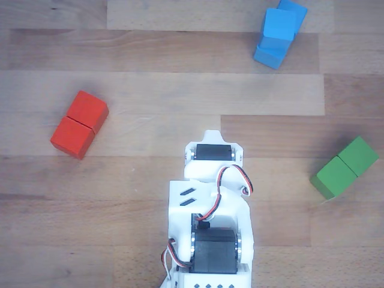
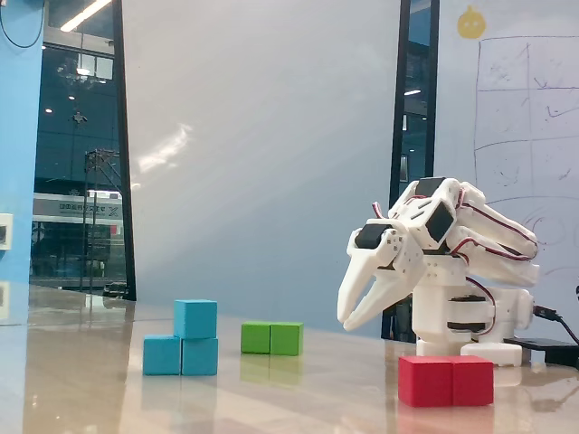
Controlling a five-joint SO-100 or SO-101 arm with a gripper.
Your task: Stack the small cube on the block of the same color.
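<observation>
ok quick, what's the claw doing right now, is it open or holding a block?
Claw: shut, fingers together, holding nothing, hanging in the air above the table near the arm's base.

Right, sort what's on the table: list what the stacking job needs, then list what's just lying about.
Needed for the job:
- small light-blue cube, already sitting on top
- long light-blue two-segment block beneath it
- white two-finger tool, shut and empty

Lying about:
- red two-segment block
- green two-segment block
</observation>
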